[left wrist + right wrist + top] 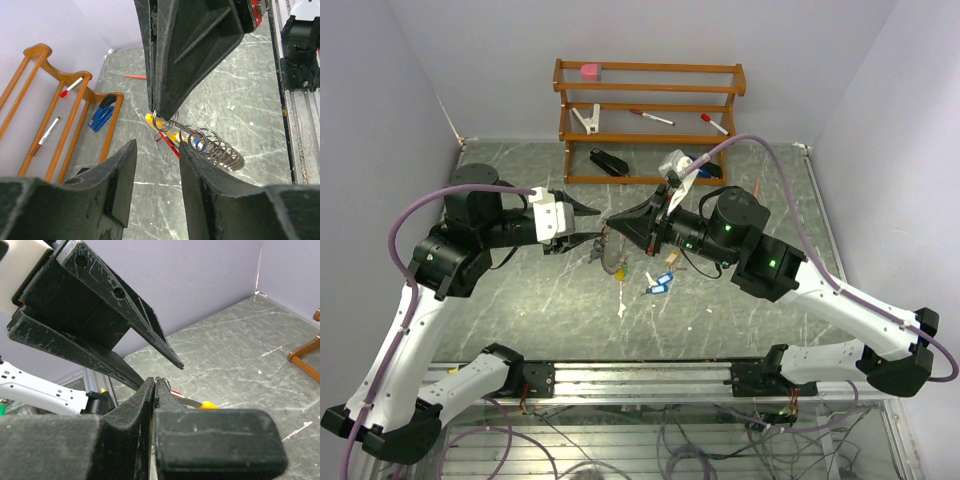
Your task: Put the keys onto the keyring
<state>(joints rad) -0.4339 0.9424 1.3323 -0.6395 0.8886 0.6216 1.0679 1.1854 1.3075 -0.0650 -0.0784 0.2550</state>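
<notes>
Keyring [611, 250] up in the air over the middle of the desk [510, 310], not resting on it. Pinched at its top by the right gripper [613, 222], both fingers pressed fully together on the thin wire. Below the pinch, in the left wrist view, a bunch of small silvery rings [215, 150] strung side by side on the wire, with a yellow tag [150, 119] and a red tag [171, 145] just beside them.

Left gripper [592, 226] opposite the right one, coming from the left side of the desk, tip near to tip. Partly open, with nothing between its fingers [120, 180]. Keyring just beyond those fingertips; touching or not, cannot tell.

Loose keys [658, 285] flat on the desk, just below the hanging ring and a little toward the right and the near edge. Blue tags on two of them, and a pale tag [622, 306] lying farther from the near edge.

Wooden rack [650, 90] along the far edge of the desk. On its steps a pink block [590, 71], two marker pens [651, 117] with red caps, and a stapler [608, 162] on the lowest step at the left.
</notes>
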